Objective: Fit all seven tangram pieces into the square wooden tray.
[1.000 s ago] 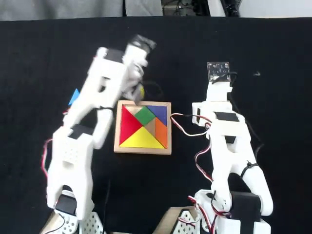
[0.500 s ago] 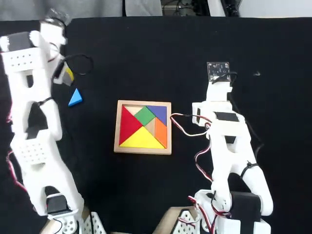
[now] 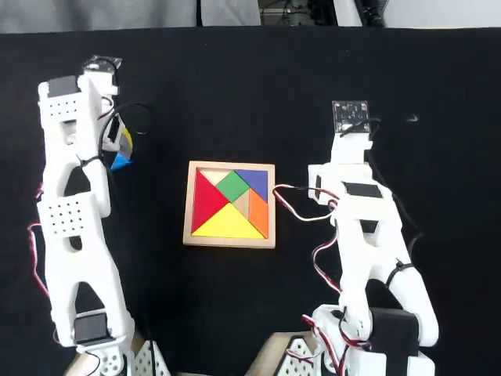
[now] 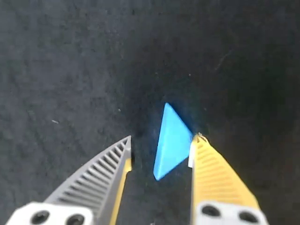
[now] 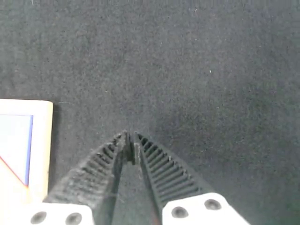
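- Left end effector hovered over the black worktop with its fingers spread.
- Between those fingers lay the blue triangle, flat on the worktop and close against the yellow finger.
- Well apart from that end effector, toward the other arm, sat the square wooden tray. It held red, yellow, green, dark blue and orange pieces.
- Right end effector had its fingers pressed together on nothing, with a tray corner off to one side.
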`<state>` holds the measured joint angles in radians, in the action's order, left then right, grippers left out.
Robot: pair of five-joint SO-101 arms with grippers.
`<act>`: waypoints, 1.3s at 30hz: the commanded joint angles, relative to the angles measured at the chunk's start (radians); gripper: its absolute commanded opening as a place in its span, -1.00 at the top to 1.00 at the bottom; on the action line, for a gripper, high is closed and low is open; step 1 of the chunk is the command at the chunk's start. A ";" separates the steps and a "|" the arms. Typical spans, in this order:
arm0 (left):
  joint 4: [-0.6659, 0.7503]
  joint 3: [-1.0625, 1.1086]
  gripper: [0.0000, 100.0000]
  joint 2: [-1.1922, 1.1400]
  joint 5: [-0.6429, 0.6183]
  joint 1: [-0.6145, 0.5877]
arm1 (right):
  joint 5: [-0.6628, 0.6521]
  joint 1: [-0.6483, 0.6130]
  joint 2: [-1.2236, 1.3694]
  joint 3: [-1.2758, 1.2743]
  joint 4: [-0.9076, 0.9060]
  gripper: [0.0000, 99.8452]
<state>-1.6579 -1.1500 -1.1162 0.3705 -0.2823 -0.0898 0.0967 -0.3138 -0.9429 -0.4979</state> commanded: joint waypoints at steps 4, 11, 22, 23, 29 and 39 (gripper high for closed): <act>0.006 -0.139 0.59 -0.064 -0.018 -0.005 | -0.008 -0.014 -0.001 0.007 0.023 0.98; -0.037 -0.143 0.59 -0.083 -0.015 0.021 | -0.008 -0.014 -0.001 0.007 0.023 0.98; -0.043 -0.239 0.60 -0.084 0.083 -0.031 | -0.008 -0.014 -0.001 0.007 0.023 0.98; -0.043 -0.242 0.60 -0.084 0.083 -0.038 | -0.008 -0.014 -0.001 0.007 0.023 0.98; -0.101 -0.262 0.60 -0.081 0.110 -0.033 | -0.008 -0.014 -0.001 0.008 0.023 0.98; -0.100 -0.318 0.59 -0.084 0.339 -0.039 | -0.008 -0.018 -0.001 0.007 0.023 0.98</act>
<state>-1.7438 -1.3940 -1.2190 0.5623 -0.3161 -0.0898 0.0951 -0.3138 -0.9429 -0.4979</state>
